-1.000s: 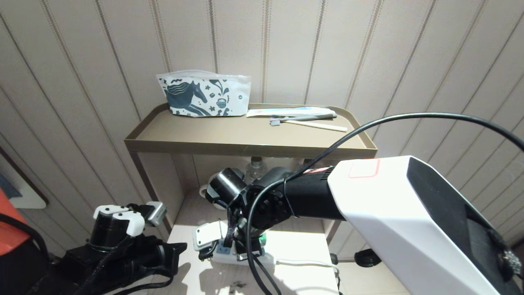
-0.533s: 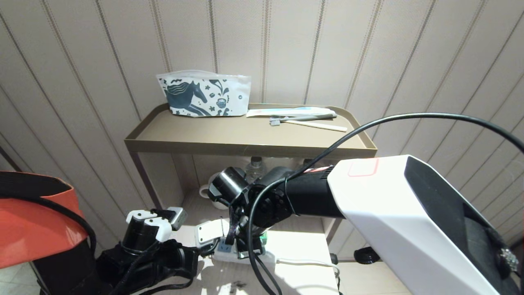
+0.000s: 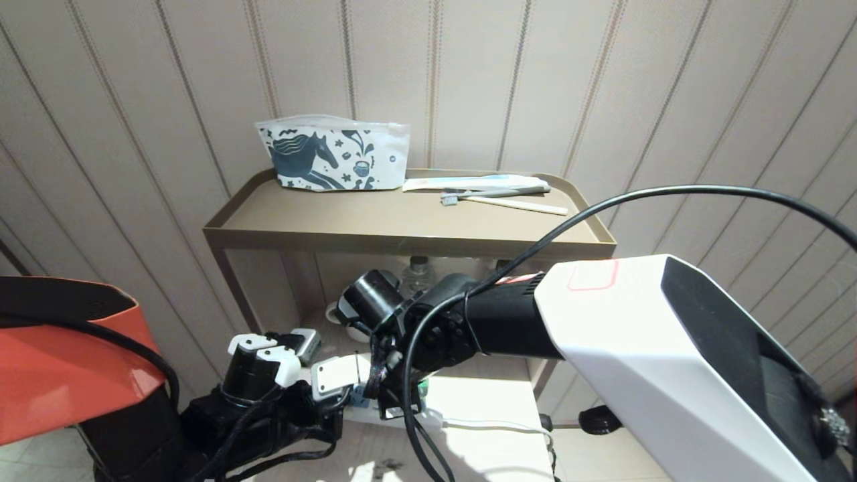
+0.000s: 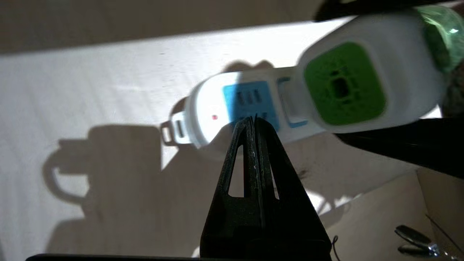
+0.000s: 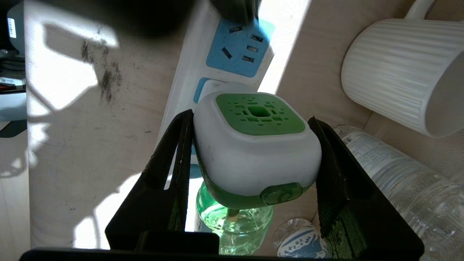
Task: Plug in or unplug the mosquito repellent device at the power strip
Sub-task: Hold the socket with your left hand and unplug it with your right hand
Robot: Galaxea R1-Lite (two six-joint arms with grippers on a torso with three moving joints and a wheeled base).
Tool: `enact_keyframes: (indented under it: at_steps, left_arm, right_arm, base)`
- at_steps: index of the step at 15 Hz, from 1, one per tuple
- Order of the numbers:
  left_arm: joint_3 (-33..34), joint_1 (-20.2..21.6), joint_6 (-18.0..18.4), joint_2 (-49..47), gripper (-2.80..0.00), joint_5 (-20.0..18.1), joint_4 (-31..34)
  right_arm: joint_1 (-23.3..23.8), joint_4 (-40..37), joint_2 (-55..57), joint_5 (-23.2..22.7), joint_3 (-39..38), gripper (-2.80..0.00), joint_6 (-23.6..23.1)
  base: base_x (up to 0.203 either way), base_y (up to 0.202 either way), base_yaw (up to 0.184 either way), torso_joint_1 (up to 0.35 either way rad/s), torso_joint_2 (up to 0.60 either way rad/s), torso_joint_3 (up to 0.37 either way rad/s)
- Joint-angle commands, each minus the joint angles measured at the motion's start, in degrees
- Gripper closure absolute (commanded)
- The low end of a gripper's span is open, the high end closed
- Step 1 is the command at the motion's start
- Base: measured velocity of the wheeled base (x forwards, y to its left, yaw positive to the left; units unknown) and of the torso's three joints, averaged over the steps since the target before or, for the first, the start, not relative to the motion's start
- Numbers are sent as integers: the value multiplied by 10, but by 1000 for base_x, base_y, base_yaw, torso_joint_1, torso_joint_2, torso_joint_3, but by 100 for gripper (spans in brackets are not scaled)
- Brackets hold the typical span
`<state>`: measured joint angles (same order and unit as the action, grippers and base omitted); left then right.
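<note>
The right gripper (image 5: 253, 170) had its two black fingers (image 5: 170, 170) clamped on either side of the device (image 5: 253, 152), pressing on the white cap with the green grille facing up and the green bottle hanging down between the finger bases. The device sat against the strip (image 5: 188, 72), over a socket face right next to the free blue socket just past the fingertips. Couldn't tell whether the prongs were fully seated or partly out.

The left gripper (image 4: 255, 121) was pinched completely closed with nothing in it, its tip touching or just above the strip (image 4: 217, 112) at the edge of the end blue socket. The device (image 4: 362, 83) was just beyond and off to one side of that tip.

Near the right fingers, a ribbed white mug (image 5: 402, 69) stood well clear of the device, and a clear water bottle (image 5: 398, 181) stood just outside one finger.
</note>
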<state>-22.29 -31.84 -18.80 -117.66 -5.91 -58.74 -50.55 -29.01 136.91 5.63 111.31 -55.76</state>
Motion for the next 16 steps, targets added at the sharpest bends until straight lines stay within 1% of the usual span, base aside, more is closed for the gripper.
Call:
enact_keyframes:
  at_steps: [1,5,9,13,15,16]
  left_arm:
    - [-10,-32,-4,0,0,0,-1]
    - [-1,-46,-8,-2,0,0,-1]
    - [-5,-50,-7,-22,0,6,-5]
    - [16,-45,-2,-33,0,11,-6]
    - [21,-45,8,-37,0,12,-6]
    - [26,-45,22,-45,0,12,-7]
  right_arm:
    - [1,0,2,-4,0,0,-2]
    - [5,3,1,-7,0,0,-2]
    - [5,3,2,-7,0,0,-1]
    - [5,11,4,-7,0,0,-2]
    - [5,12,4,-7,0,0,-2]
    - [5,12,4,-7,0,0,-2]
  base:
    - [0,0,0,0,0,0]
    - [0,0,0,0,0,0]
    - [0,0,0,0,0,0]
    - [0,0,0,0,0,0]
    - [0,0,0,0,0,0]
    - [0,0,0,0,0,0]
